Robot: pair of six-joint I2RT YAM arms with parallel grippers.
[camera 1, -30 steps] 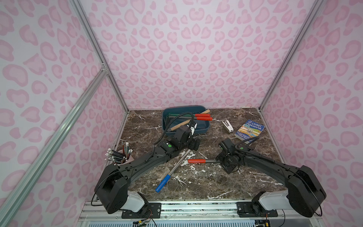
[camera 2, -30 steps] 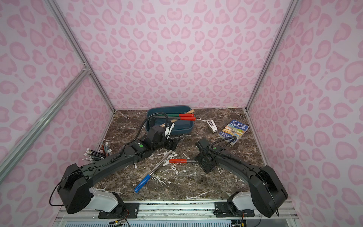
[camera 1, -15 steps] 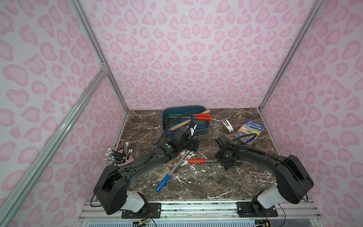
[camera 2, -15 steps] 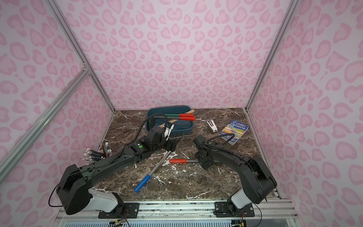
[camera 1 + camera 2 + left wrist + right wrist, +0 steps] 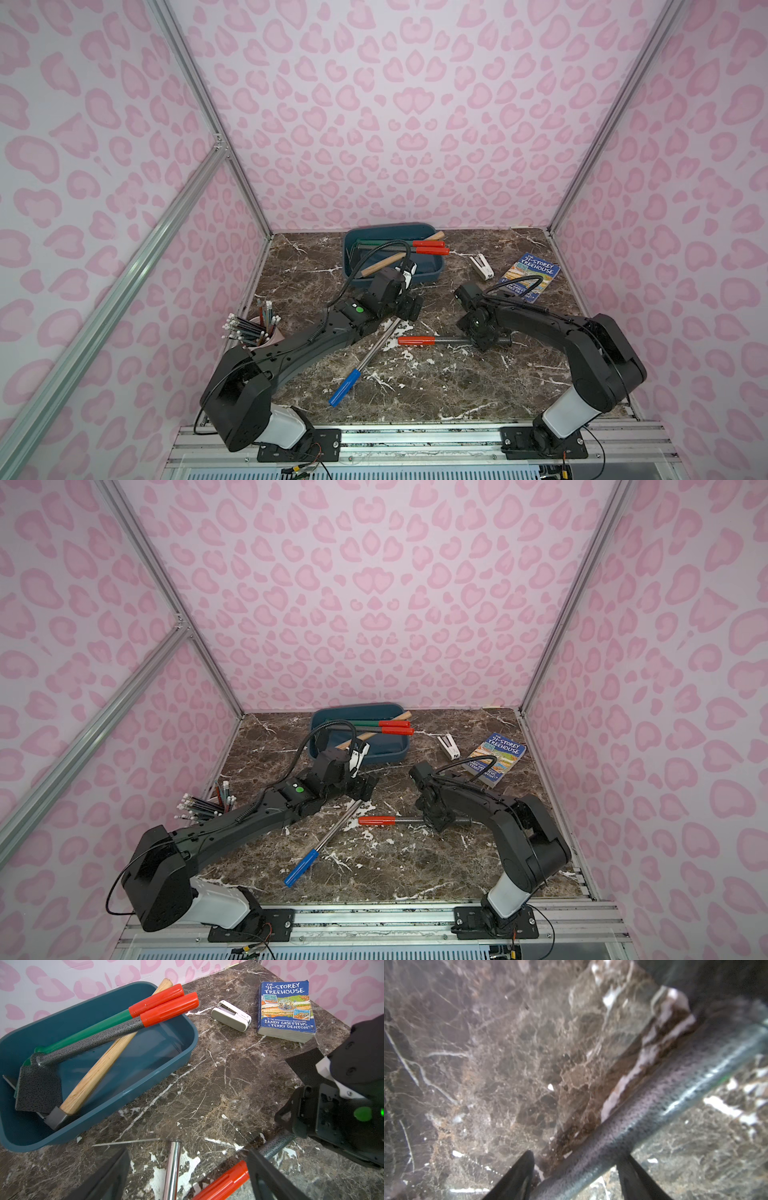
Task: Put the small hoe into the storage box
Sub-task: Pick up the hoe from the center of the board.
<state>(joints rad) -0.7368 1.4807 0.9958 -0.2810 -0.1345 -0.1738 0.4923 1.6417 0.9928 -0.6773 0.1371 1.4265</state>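
Note:
The small hoe (image 5: 415, 340) (image 5: 376, 820) lies on the marble table, a grey speckled shaft with a red grip; its head is hidden under my right arm. My right gripper (image 5: 484, 343) (image 5: 440, 823) (image 5: 577, 1155) is down over the shaft (image 5: 654, 1105), open, one finger on each side. The left gripper (image 5: 409, 311) (image 5: 363, 789) (image 5: 187, 1151) stands wide open just above the head end of a chrome-shafted tool (image 5: 172, 1167), with the hoe's red grip (image 5: 224, 1182) beside it. Behind the left gripper, the teal storage box (image 5: 428, 276) (image 5: 390, 756) (image 5: 145, 1084) holds three long-handled tools.
The chrome tool with a blue grip (image 5: 345, 386) lies slantwise across the table's middle. A white stapler (image 5: 482, 266) and a blue book (image 5: 530, 276) lie at the back right. A pink cup of pencils (image 5: 262, 328) stands by the left wall.
My right arm has drawn in and brought its gripper sideways and down over the hoe's shaft. The left arm and both tools on the table have hardly moved.

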